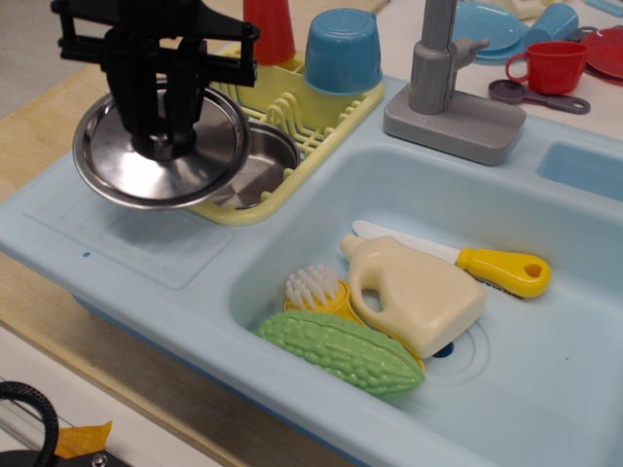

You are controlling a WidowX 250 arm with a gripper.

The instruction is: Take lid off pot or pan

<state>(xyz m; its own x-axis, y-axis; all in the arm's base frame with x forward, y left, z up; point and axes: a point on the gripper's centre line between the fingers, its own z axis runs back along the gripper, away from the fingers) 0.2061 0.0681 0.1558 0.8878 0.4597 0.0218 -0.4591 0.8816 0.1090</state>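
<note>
My black gripper (161, 146) is shut on the knob of the round shiny silver lid (195, 175). It holds the lid in the air, above the left end of the yellow dish rack (316, 122) and the ribbed drainboard (136, 238). The small shiny steel pot (261, 167) stands open in the rack, just right of the lid. The lid hides the pot's left part.
An upturned blue cup (343, 51) stands at the rack's far end, a red cone (270, 29) to the left of it. The sink basin (545, 360) holds a cream bottle (414, 292), green gourd (336, 350), brush (313, 288) and yellow-handled knife (501, 269). A grey faucet (443, 88) stands at the back.
</note>
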